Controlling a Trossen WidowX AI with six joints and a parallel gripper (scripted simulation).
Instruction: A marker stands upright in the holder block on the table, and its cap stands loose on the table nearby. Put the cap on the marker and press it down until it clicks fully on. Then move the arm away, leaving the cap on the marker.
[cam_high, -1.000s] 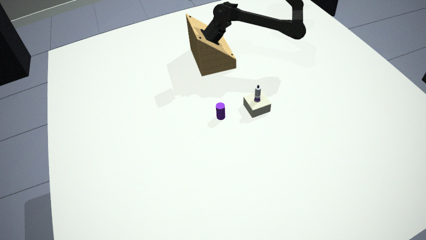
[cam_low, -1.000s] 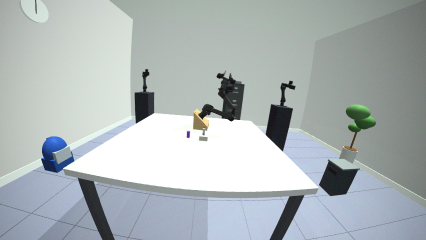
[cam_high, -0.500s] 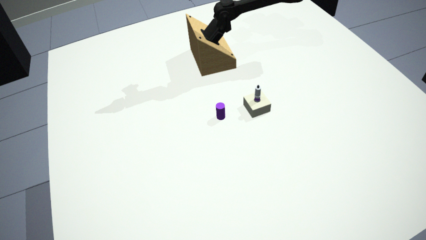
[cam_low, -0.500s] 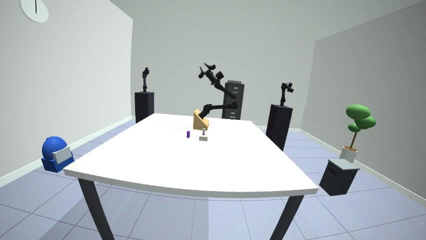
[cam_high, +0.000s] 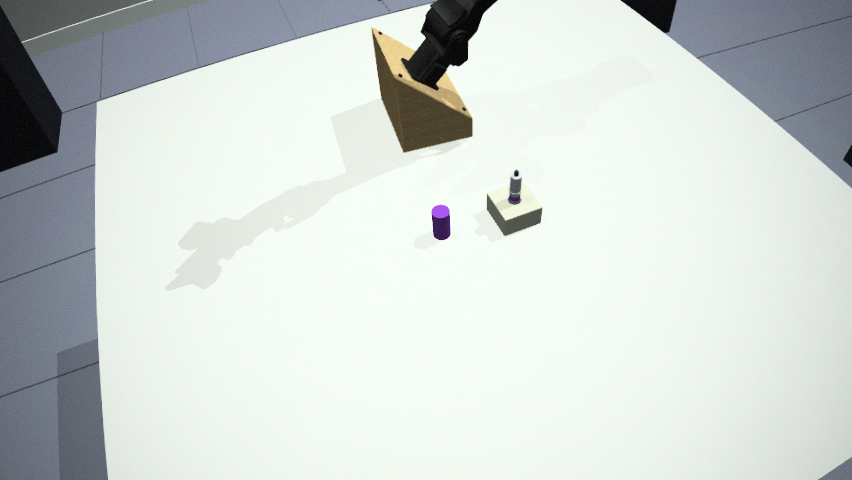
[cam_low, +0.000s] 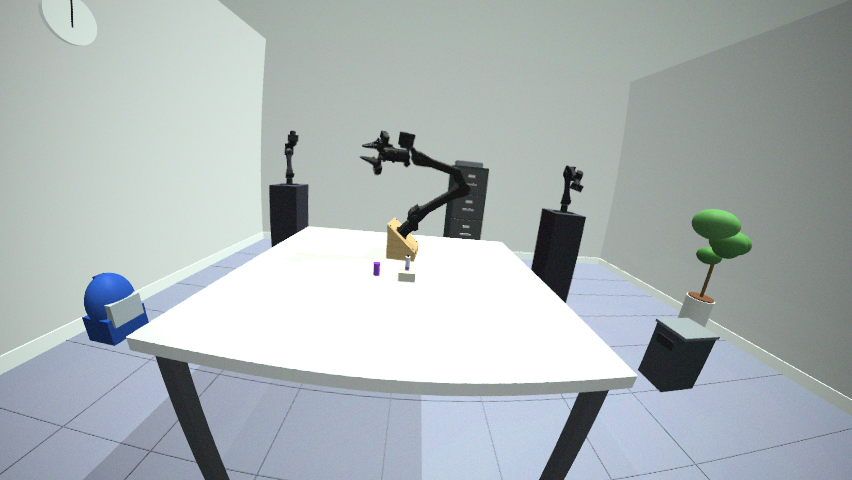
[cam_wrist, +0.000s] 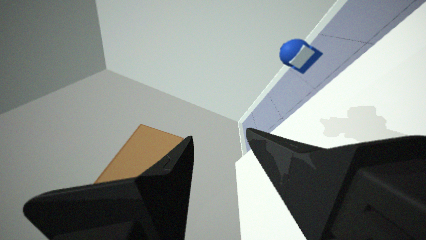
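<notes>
Purple cap (cam_high: 440, 222): stands upright on the table (cam_high: 298, 369), loose, nothing touching it; its long axis runs straight up.
Marker (cam_high: 515, 186): upright in the block (cam_high: 515, 213), tip bare, just beside the cap and apart from it.
Gap to close: cap and marker stand side by side in front of the wooden base (cam_high: 420, 101), each with its axis vertical, so the cap only needs lifting, carrying sideways over the tip, and lowering.
Claw (cam_low: 372, 157): high in the air above the table, well apart from both pieces, pointing out sideways rather than down.
Claw state: fingers about half spread, with nothing between them.
Cap from the claw: well below it, off to one side from where I stand; the wrist view looks off over the table edge and shows neither cap nor marker.
Next move, as I judge it: tilt the claw to point down, drop over the cap, and pinch it across its round side.
Risk: a tilted approach could knock over the loose cap.
Stage: cap not yet grasped.
</notes>
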